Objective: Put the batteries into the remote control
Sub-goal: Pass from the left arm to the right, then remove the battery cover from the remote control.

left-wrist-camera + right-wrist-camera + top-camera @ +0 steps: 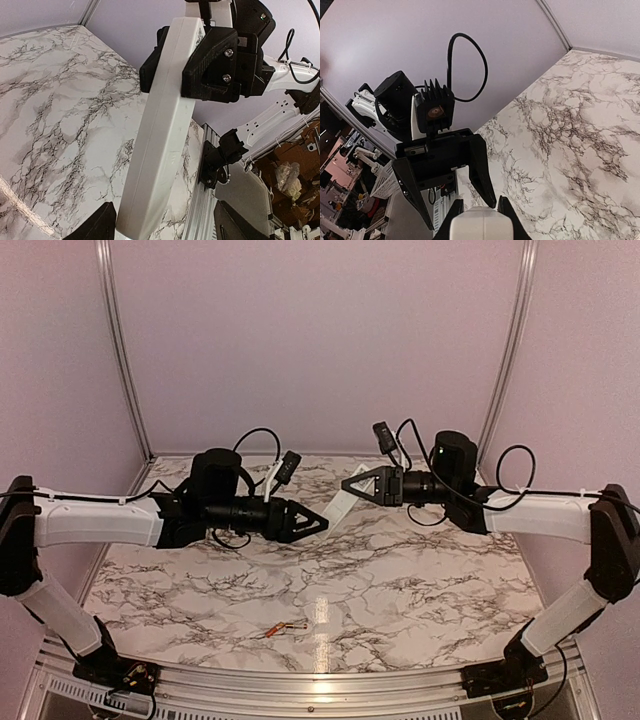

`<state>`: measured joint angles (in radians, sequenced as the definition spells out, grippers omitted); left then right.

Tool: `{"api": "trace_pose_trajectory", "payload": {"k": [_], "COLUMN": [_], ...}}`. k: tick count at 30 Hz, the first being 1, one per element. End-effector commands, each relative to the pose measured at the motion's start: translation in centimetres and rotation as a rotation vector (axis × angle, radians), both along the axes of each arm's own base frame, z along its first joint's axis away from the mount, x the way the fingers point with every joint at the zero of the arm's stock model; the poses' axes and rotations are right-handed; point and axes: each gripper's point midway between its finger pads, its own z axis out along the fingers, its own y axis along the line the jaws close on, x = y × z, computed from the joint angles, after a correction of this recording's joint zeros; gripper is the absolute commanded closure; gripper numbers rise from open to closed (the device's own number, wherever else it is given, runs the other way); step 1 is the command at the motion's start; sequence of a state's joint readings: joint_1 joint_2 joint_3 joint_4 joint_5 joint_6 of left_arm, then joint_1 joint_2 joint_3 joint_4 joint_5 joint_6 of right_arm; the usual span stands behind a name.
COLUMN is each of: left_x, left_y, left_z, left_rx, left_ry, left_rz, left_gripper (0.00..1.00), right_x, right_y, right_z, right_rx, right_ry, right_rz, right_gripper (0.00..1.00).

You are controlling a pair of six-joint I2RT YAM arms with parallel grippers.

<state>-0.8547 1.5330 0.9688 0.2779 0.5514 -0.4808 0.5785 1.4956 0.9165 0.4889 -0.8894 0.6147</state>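
My right gripper (348,483) is shut on one end of the remote control (341,504), a slim white bar held in the air above the table's middle. The remote slants down towards my left gripper (322,523), which is open. In the left wrist view the remote (165,130) runs from the right gripper's black fingers (210,65) down between my wide-apart left jaws, touching neither. In the right wrist view the remote's end (480,225) sits clamped between my fingertips, facing the open left fingers (481,170). The orange batteries (281,630) lie on the marble table near the front edge.
The marble table (420,580) has a metal rail along its front (320,680) and lilac walls behind and at both sides. Cables loop over both wrists (258,435). Both arm bases stand at the front corners.
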Motion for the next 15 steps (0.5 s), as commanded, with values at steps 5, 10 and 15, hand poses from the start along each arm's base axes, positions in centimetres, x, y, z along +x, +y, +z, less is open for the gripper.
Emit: {"api": "trace_pose_trajectory", "payload": {"k": [5,10,15], "left_x": [1.9,2.3,3.2], "left_y": [-1.3,-2.0,-2.2], "left_z": [-0.3,-0.1,-0.7], "left_rx": [-0.041,-0.064,-0.045], "left_ry": [0.07,0.099,0.124], "left_rz": [0.057,0.053,0.087], "left_gripper": [0.34,0.41,0.48], "right_x": [1.4,1.3,1.3], "right_y": [-0.1,-0.1,-0.2], "right_z": [-0.1,0.0,0.2], "right_rx": [0.007,0.01,0.013], "right_ry": [0.018,0.015,0.008], "right_rz": [-0.062,-0.062,-0.063], "right_gripper": [0.98,0.98,0.98]}}
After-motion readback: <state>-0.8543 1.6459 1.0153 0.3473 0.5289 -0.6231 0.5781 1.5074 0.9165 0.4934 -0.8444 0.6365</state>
